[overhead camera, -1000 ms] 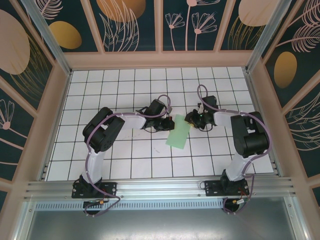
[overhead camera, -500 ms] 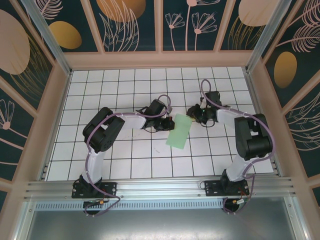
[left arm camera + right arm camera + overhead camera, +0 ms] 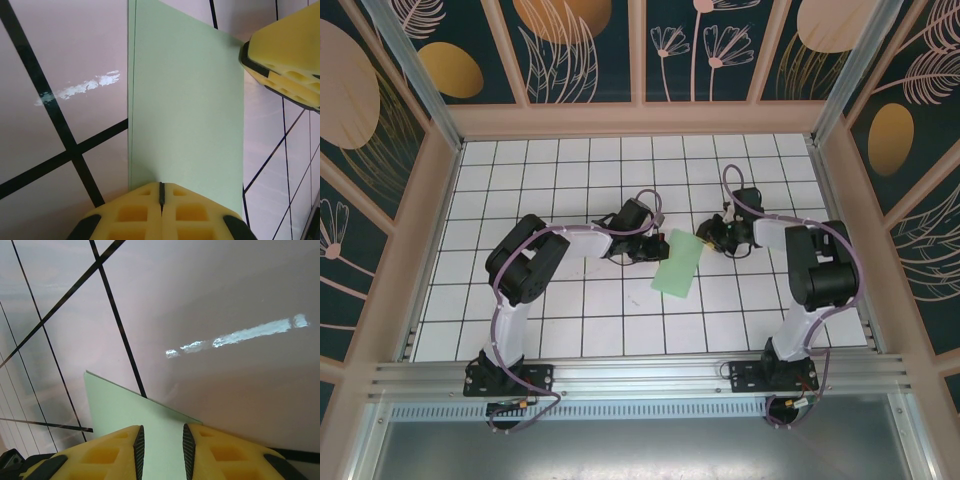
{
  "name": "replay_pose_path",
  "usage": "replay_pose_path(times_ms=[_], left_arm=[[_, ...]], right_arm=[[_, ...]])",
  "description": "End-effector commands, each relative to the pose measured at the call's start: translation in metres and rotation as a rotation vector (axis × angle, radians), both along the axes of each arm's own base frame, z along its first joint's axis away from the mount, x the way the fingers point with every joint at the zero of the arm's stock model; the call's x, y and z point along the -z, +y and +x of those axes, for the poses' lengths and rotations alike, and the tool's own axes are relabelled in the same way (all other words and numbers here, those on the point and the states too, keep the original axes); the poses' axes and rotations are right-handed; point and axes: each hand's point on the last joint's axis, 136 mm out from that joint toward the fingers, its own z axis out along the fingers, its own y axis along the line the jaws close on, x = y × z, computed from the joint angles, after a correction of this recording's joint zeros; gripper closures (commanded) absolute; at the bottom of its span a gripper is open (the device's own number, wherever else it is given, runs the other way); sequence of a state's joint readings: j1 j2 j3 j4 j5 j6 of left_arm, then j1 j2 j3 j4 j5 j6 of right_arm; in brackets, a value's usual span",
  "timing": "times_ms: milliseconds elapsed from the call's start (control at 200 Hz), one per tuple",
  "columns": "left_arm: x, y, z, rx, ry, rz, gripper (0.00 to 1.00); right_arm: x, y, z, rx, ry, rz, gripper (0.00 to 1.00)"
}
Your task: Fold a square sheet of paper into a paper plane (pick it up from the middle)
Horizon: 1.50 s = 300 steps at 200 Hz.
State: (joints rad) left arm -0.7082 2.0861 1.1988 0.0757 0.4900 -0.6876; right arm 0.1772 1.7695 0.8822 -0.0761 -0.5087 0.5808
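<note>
Paper (image 3: 678, 268) lies flat on the table (image 3: 570, 320), roughly mid-table between the two arms. It's a narrow oblong rather than a square, tilted, with its far end leaning right. In the left wrist view a second edge runs just inside its left edge (image 3: 131, 100), so it's two layers, folded. Left hand (image 3: 655, 250) is at the paper's far-left side. Its pads are nearly closed, and the tips are at the paper's edge. Can't tell if it's gripping the edge, pressing down or just above. Right hand (image 3: 706, 236) is at the far-right corner, facing the left hand across the paper. One of its yellow fingers (image 3: 285, 55) shows in the left wrist view, at the paper's opposite corner. In the right wrist view its gap is narrow (image 3: 161, 440), pads apart, green visible through the slot. The paper corner (image 3: 125, 410) lies flat on the tile just ahead of the tips. It isn't clamped on anything I can see, and contact with the sheet is unclear. Both hands are low, near table level, and close together with only the paper's width between them.
</note>
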Motion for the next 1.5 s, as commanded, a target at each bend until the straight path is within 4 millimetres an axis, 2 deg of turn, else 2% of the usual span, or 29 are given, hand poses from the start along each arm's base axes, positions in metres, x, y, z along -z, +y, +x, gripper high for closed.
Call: replay_pose_path(times_ms=[0,55,120,475,570,681,866,921,1001,1291,1496], left_arm=[[0.051,0.028,-0.022,-0.012,0.098,0.166,1.00],[0.050,0.028,-0.021,-0.014,0.098,0.165,1.00],[0.050,0.028,-0.021,-0.015,0.096,0.162,1.00],[0.051,0.029,-0.022,-0.012,0.102,0.166,1.00],[0.050,0.029,-0.023,-0.013,0.100,0.166,1.00],[0.049,0.028,-0.021,-0.016,0.099,0.163,1.00],[0.046,0.027,-0.019,-0.018,0.092,0.158,1.00],[0.045,0.027,-0.020,-0.017,0.090,0.158,1.00],[0.045,0.027,-0.019,-0.018,0.089,0.157,1.00],[0.044,0.023,-0.018,-0.014,0.087,0.145,1.00],[0.046,0.024,-0.019,-0.013,0.090,0.149,1.00]], right_arm=[[-0.041,0.005,0.011,-0.028,-0.091,0.034,0.69],[-0.048,0.006,0.015,-0.028,-0.102,0.040,0.69],[-0.046,0.006,0.016,-0.030,-0.093,0.038,0.69],[0.011,0.001,0.004,-0.016,0.033,0.009,0.69],[0.019,-0.007,0.003,0.005,0.044,-0.037,0.69],[0.009,-0.003,0.007,-0.005,0.021,-0.009,0.69],[-0.035,-0.002,0.013,-0.010,-0.075,-0.001,0.69],[-0.043,0.002,0.007,-0.018,-0.088,0.032,0.69],[-0.043,0.008,-0.008,-0.022,-0.069,0.082,0.69],[-0.016,0.029,-0.047,-0.066,0.013,0.099,0.71],[0.020,0.011,-0.063,-0.016,0.093,-0.005,0.72]])
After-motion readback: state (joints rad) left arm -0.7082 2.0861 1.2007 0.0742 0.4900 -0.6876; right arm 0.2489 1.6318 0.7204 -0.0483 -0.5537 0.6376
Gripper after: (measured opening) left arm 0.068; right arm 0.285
